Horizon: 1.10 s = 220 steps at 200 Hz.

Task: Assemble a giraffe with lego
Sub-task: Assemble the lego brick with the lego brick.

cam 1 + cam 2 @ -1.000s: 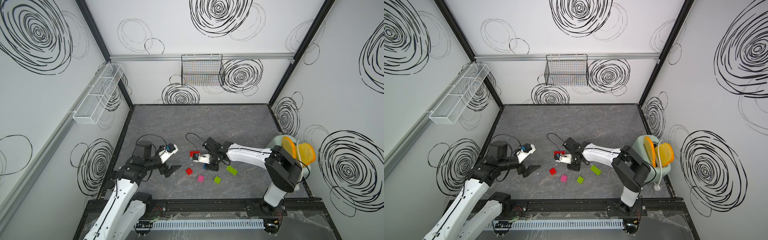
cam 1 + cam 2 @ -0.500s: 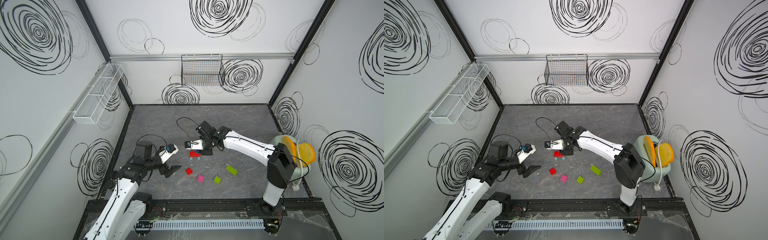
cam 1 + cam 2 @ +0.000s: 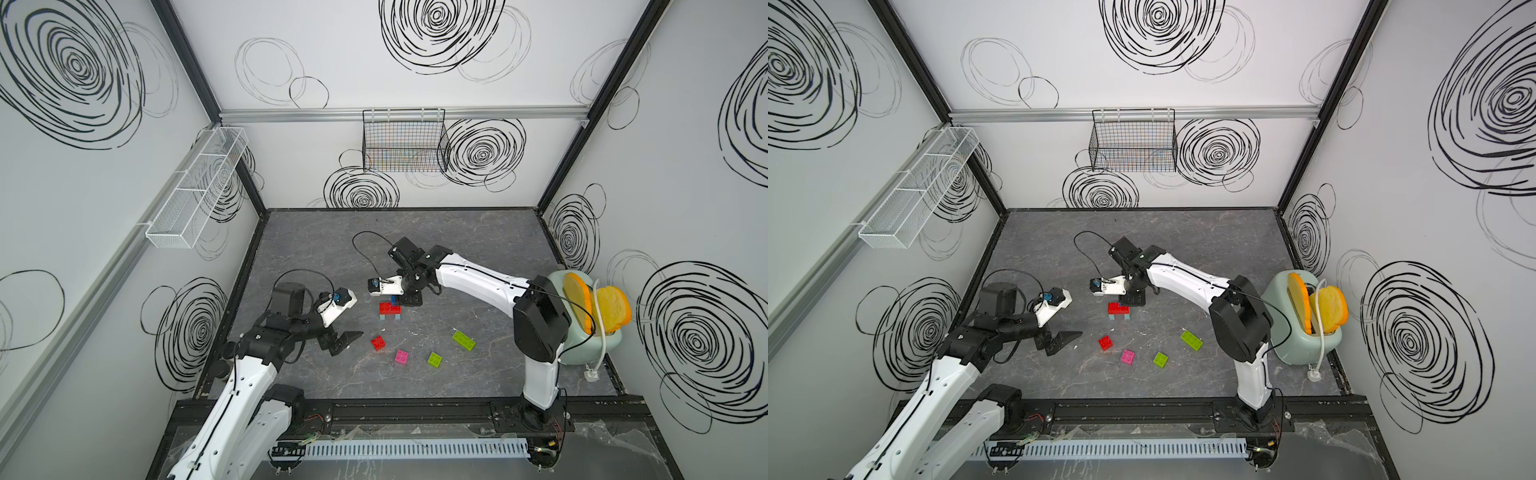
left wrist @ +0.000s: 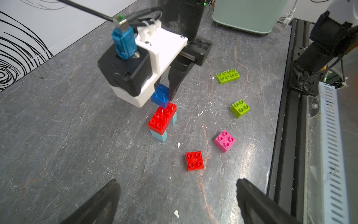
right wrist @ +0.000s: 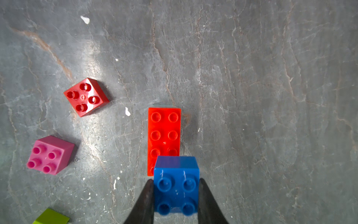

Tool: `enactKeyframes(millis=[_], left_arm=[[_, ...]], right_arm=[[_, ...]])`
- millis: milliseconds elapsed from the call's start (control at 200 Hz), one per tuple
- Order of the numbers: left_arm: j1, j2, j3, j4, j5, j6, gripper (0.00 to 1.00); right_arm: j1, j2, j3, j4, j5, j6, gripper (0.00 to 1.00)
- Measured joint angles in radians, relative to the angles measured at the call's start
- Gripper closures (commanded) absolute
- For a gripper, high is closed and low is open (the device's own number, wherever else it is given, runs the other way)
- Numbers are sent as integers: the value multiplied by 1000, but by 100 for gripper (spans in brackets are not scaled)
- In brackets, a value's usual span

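Since the neck must rise from one end of the body, the right jaws pinch the blue brick (image 4: 160, 95) by two opposite sides, studs up. They hold it at the end of the long red brick (image 4: 162, 118) that lies away from the left arm (image 3: 266, 345). Its lower edge is still a little above the red studs, so it is not yet pressed home. That red brick bridges two pale cyan bricks, one (image 4: 159, 135) under the near end and one (image 4: 173, 119) under the far end. The giraffe (image 3: 390, 309) so far is therefore legs and body, standing near the middle of the grey surface (image 4: 77, 135). Gripping by the sides probably leaves the blue studs free for the next piece and lets the right arm (image 3: 478, 278) push straight down. The left jaws are spread wide and empty over the surface, near the loose bricks but clear of the build, likely so as not to knock it. There are eight bricks in all: one blue, two red, two cyan, two green, one pink. Three are built in, one is held, and four lie loose and apart from one another: a small red brick (image 4: 194, 161), a pink brick (image 4: 224, 141), a small green brick (image 4: 239, 108) and a long green brick (image 4: 228, 76). Beside the right arm's base, one toaster (image 3: 582, 349) holds two toast slices (image 3: 575, 303), which are no part of the build.
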Motion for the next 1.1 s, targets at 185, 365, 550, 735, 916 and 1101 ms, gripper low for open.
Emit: enactKeyframes(millis=[185,365,550,735,916,1101], left_arm=[[0,0,-1,0,-1,0,2],[0,0,-1,0,-1,0,2],[0,0,-1,1,-1,0,2],[0,0,-1,1,0,1,2],[0,0,-1,1,0,2,2],[0,0,-1,0,-1,3,2]], right_arm=[[-2,5,0,-2,-23,2,84],[-3,35,0,-2,-28,3,84],[-6,39,0,2,-32,3,84],[-8,39,-2,3,-32,3,85],[-10,39,-5,9,-32,7,87],[-20,39,-32,44,-52,11,88]])
